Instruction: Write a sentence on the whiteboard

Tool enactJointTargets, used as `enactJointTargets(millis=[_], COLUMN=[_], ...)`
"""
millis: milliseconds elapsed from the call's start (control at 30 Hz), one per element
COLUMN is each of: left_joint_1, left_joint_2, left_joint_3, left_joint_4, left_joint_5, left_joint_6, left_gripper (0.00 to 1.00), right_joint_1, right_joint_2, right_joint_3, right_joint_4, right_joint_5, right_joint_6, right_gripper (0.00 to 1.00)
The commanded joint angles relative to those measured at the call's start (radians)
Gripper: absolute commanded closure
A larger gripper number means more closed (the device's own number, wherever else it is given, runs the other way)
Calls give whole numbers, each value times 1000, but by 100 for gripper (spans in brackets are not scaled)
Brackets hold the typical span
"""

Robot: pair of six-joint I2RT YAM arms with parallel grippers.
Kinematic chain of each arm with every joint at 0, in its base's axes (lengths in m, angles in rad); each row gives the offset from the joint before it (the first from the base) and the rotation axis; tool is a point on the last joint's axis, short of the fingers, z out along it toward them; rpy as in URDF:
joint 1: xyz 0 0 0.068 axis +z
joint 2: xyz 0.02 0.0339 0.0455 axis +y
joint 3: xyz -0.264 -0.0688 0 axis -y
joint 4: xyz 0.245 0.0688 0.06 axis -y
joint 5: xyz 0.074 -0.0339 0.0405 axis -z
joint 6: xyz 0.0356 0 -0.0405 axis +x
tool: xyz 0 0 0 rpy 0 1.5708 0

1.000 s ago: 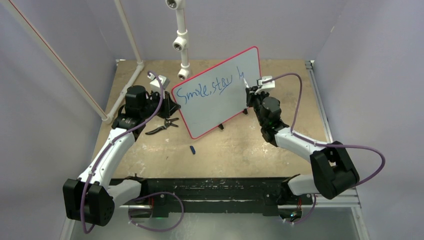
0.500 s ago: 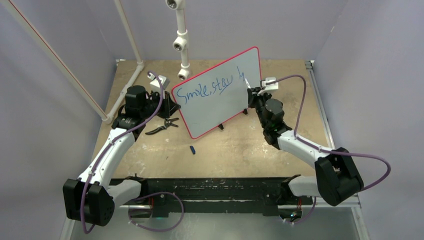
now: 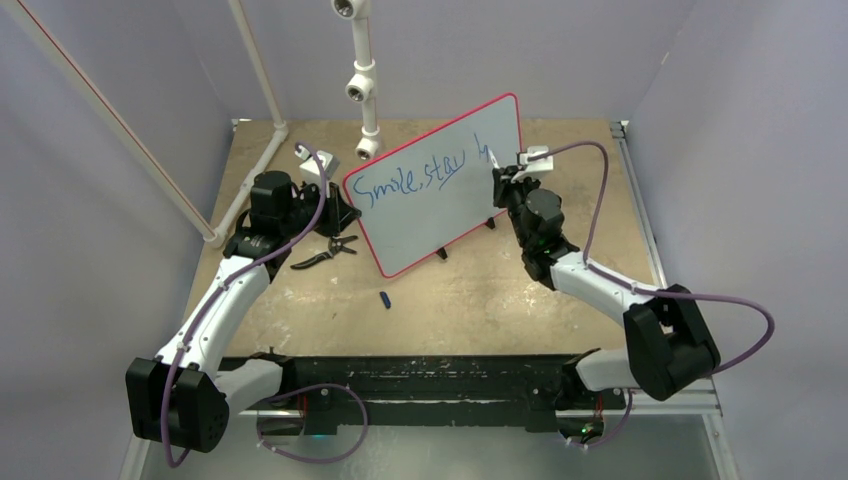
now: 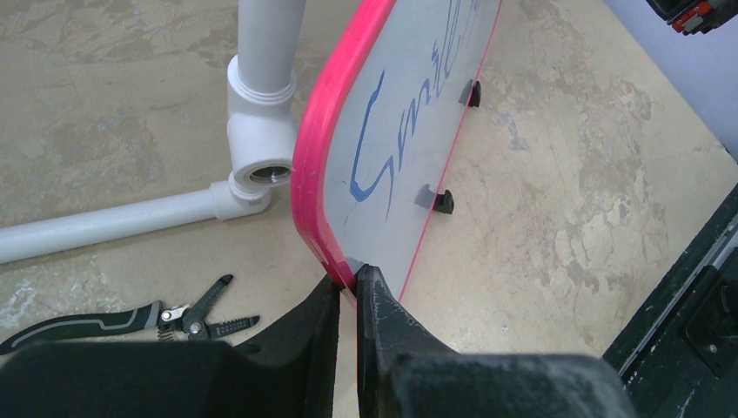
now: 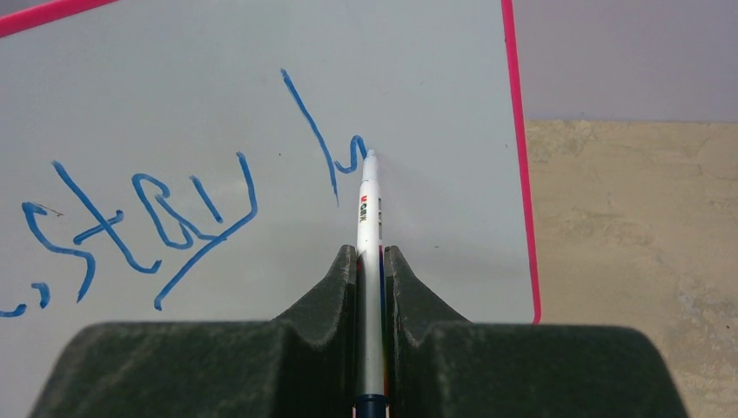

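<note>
Whiteboard in left pincer, marker in right pincer

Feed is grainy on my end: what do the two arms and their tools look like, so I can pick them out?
The left arm and right arm match: white tubular links between bulky black joint housings, each trailed by a loose purple cable. The left tool and right tool are matte black, two wedge-shaped fingers tapering to narrow tips. No markings visible.

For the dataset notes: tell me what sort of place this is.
Probably a robotics lab test cell: plain walls boxing in a worn tabletop, a white pipe frame, two arms bolted on.
</note>
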Motion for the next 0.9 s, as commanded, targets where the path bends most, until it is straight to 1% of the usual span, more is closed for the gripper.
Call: enactJointTargets(millis=[0,200,433,533,867], left_joint_1=[16,16,17,16,16], left_joint_2=[-17,-17,-16,-15,-14], left_joint_3=[0,0,1,1,2], left_joint_4=[18,18,17,18,19], left_joint_5=[-37,-38,-38,-38,-35], left_joint_6=[39,41,41,41,38], left_gripper=[100,100,100,100,100], right_joint_1=[-1,-3,-1,-1,0], right_joint_2=[14,36,51,47,10], right_joint_3=[55,68,76,55,-13], right_joint_4=[44,50,45,65,43], right_joint_5=[22,43,23,12,-20], right_joint_6=[-24,-35,-49,-70,-52], right_gripper=[100,100,100,100,100])
